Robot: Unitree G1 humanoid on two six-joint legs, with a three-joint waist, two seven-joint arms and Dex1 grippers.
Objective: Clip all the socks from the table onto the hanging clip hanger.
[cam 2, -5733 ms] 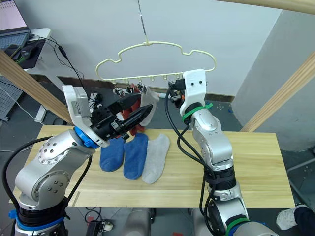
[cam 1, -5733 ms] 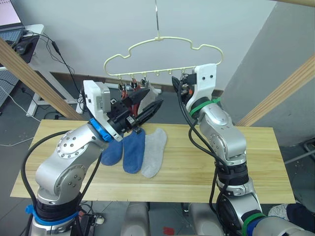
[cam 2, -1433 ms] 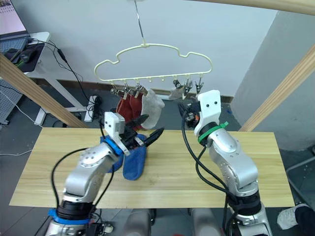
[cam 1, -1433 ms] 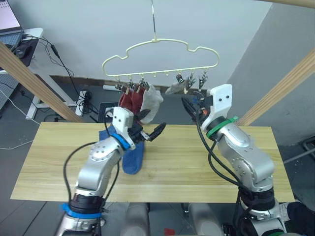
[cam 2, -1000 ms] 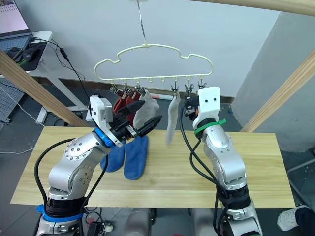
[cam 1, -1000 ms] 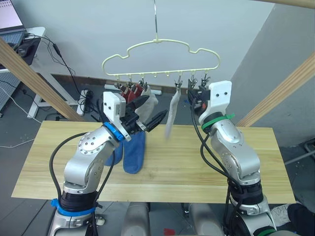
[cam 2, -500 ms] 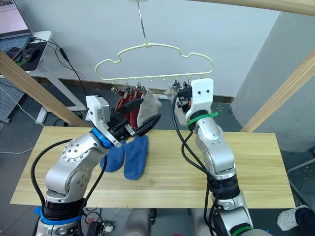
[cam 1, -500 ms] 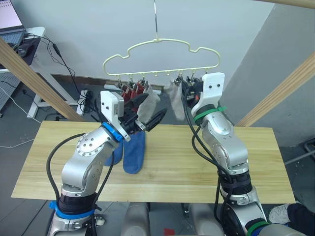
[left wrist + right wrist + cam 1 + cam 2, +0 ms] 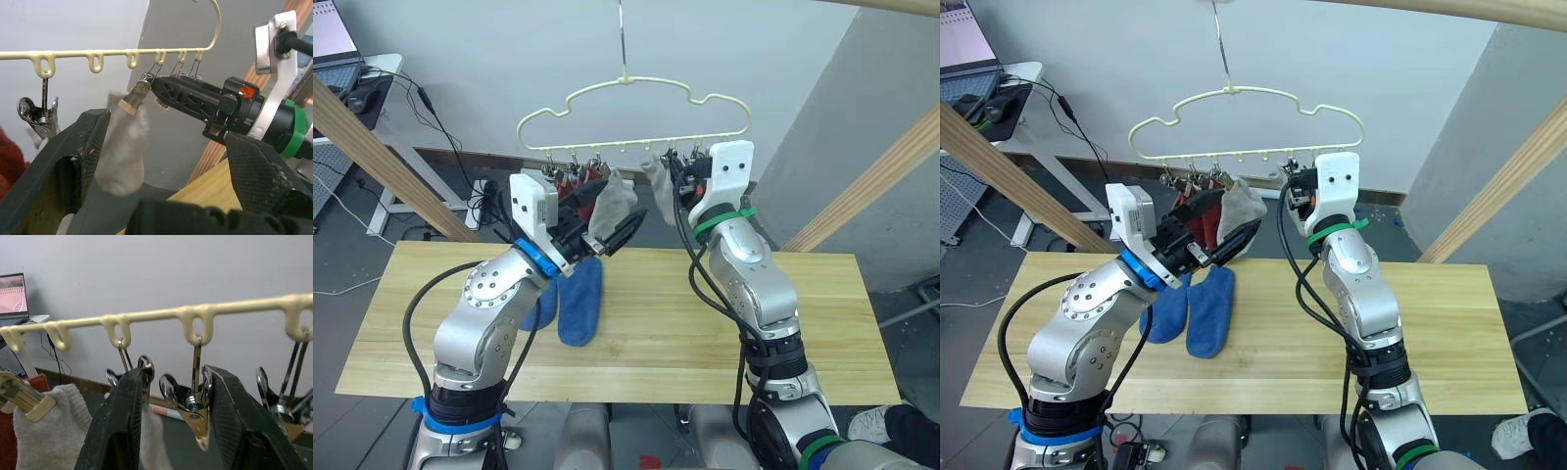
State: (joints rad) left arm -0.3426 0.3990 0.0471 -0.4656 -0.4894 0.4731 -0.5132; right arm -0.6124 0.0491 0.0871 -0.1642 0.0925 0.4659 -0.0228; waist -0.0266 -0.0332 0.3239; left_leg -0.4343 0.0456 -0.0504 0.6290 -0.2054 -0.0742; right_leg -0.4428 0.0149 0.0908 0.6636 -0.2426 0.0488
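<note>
Fingers of both grippers — left (image 9: 612, 231), right (image 9: 178, 396) — spread, grasping nothing; 2 blue socks (image 9: 563, 305) on tabletop (image 9: 705, 333), 2 grey, 2 red on clip hanger (image 9: 631, 88).

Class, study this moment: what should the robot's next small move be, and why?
Probably draw the right tool gently back from the clip hanger. It is open, with a clip between its fingers. The second grey sock hangs beside it, apparently pinned, though that is hard to confirm. Two blue socks lie on the table, waiting.
</note>
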